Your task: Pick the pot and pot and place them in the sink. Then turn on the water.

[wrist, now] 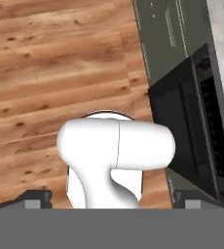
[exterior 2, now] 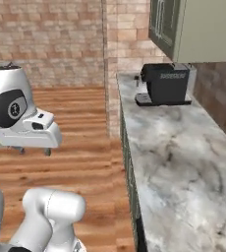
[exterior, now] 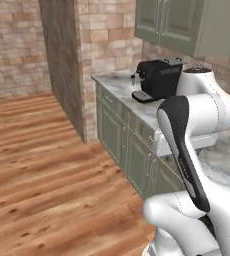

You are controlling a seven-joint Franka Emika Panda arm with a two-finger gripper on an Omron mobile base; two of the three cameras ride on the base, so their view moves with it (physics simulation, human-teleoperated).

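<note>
My gripper [exterior 2: 34, 150] hangs over the wooden floor [exterior 2: 80, 147], left of the counter, and points down. In the hand view its two dark fingertips [wrist: 33, 199] stand far apart at the bottom corners with nothing between them, so my gripper [wrist: 113, 200] is open and empty. The pots, the sink and the water are out of view.
A black coffee machine [exterior: 157, 79] [exterior 2: 165, 83] stands at the far end of the marble counter [exterior 2: 179, 162]. Green base cabinets [exterior: 132, 150] run under the counter, and wall cabinets [exterior: 187, 22] hang above it. A dark appliance front [wrist: 192, 131] lies below the hand. Open floor [exterior: 47, 165] spreads to the left.
</note>
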